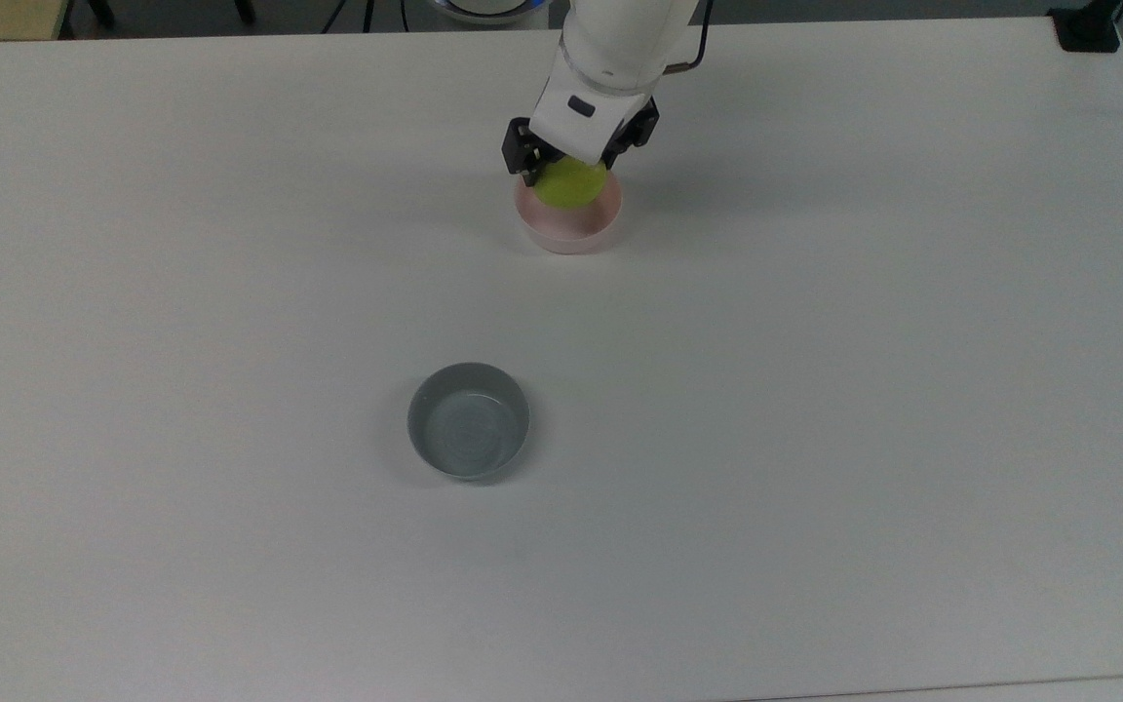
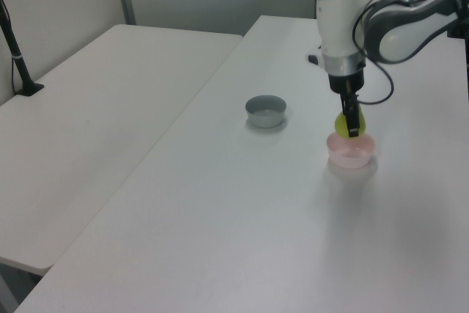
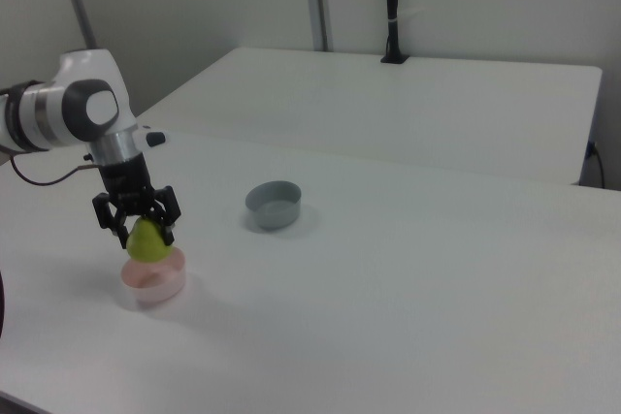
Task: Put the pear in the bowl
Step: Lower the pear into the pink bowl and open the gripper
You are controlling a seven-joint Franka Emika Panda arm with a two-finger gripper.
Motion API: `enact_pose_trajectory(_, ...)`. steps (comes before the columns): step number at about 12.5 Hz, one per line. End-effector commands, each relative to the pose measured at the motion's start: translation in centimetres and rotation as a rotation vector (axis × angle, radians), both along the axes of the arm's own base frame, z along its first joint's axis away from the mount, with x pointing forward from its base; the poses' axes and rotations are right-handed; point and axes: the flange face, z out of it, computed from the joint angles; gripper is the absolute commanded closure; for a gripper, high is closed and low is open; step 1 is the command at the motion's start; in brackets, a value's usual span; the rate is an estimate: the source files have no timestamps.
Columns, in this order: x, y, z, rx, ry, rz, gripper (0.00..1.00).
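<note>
Gripper [image 3: 137, 232] clamps glossy pear [image 3: 147, 240]; seemingly inside round, straight-walled pink bowl [image 3: 153, 279].

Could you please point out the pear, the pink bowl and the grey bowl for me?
pear [image 1: 571, 185], top view, on its exposed yellow-green skin below the gripper.
pink bowl [image 1: 576, 234], top view, on its near outer wall.
grey bowl [image 3: 274, 208], right view, on its outer wall.
</note>
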Motion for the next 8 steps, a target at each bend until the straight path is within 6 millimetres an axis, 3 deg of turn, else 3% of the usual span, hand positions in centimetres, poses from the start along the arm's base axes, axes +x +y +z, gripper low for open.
enact_pose_trajectory(1, 0.4, 0.4, -2.0, -0.022, -0.008, -0.019, 0.49)
enact_pose_trajectory(5, 0.4, 0.3, -2.6, -0.026, 0.002, -0.02, 0.48)
enact_pose_trajectory(7, 0.5, 0.3, -3.2, -0.03, 0.011, -0.022, 0.41)
enact_pose_trajectory(8, 0.5, 0.3, -3.7, -0.035, 0.019, -0.026, 0.31)
